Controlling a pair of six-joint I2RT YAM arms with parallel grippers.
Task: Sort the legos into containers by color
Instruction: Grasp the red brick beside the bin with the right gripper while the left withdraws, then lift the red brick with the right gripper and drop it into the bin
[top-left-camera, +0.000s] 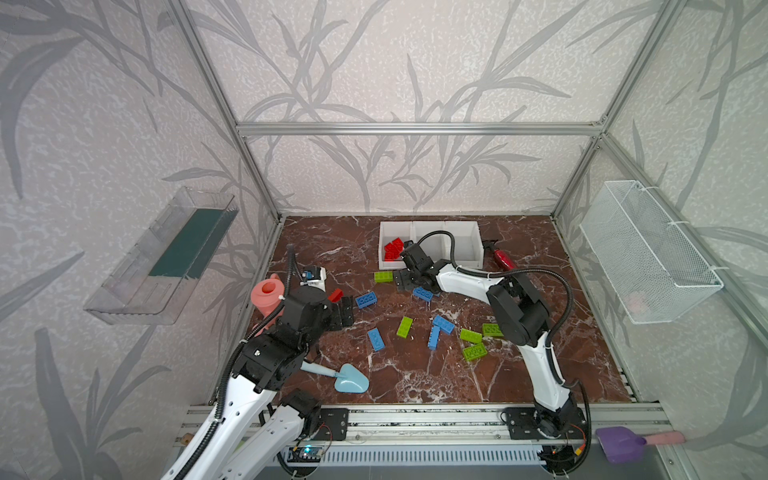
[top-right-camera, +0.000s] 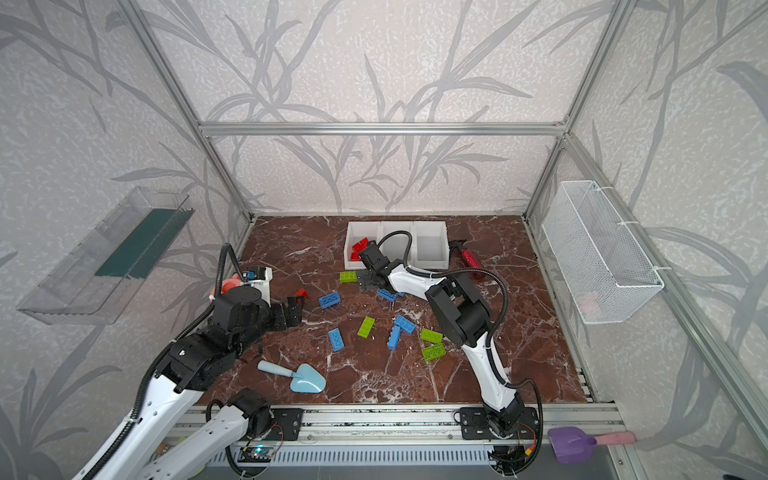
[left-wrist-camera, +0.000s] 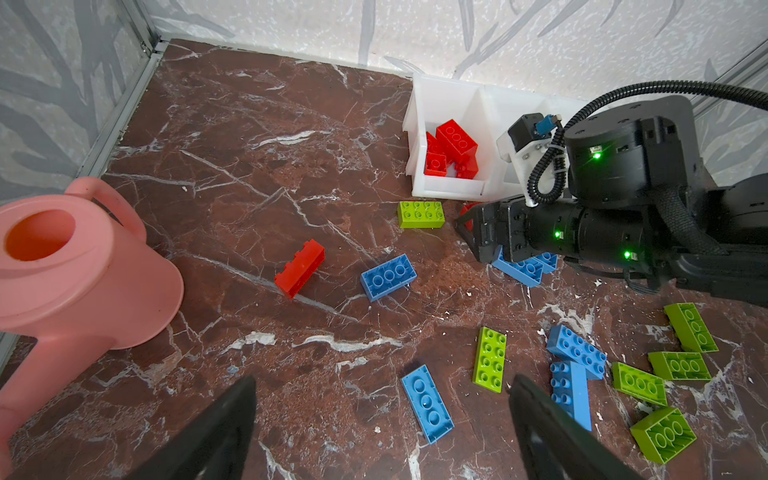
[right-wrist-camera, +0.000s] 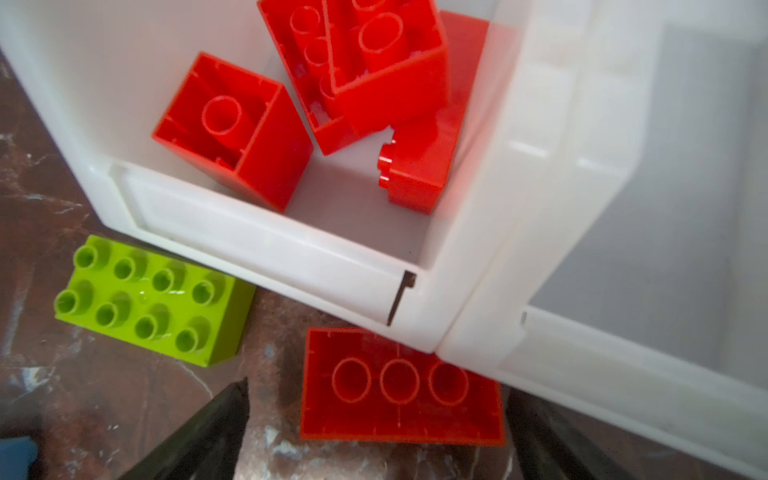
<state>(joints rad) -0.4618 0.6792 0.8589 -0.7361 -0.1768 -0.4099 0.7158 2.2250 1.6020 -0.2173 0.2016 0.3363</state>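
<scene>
Starting at the left, a pink watering can (top-left-camera: 266, 297) is seen near the table's edge. The left gripper (top-left-camera: 345, 313) is held high beside it, jaws wide apart and nothing gripped. A loose red brick (top-left-camera: 335, 295) is found on its side just ahead of those jaws, with a blue brick (top-left-camera: 366, 299) next to it. More blue and lime legos (top-left-camera: 440, 328) are scattered across the middle of the table.

Further right, a lime brick (right-wrist-camera: 153, 299) is set studs up, close against the front wall of the left bin. The right gripper (right-wrist-camera: 378, 403) is lowered over an upturned red brick (right-wrist-camera: 401, 386). Its jaws are spread to either side and no contact can be made out, so the brick is judged not yet grasped. Behind it the containers (top-left-camera: 430, 227) are joined in a row of 3, with red bricks (top-left-camera: 392, 249) piled in the left one. A red bottle (top-left-camera: 503, 259) is laid beside the right bin.

The upturned brick is pressed against the bins' front wall, so a closing finger could be caught on that wall and the row shoved back. The lime brick could be dragged along. A clash could be caused if both arms are sent to the left bin together.
</scene>
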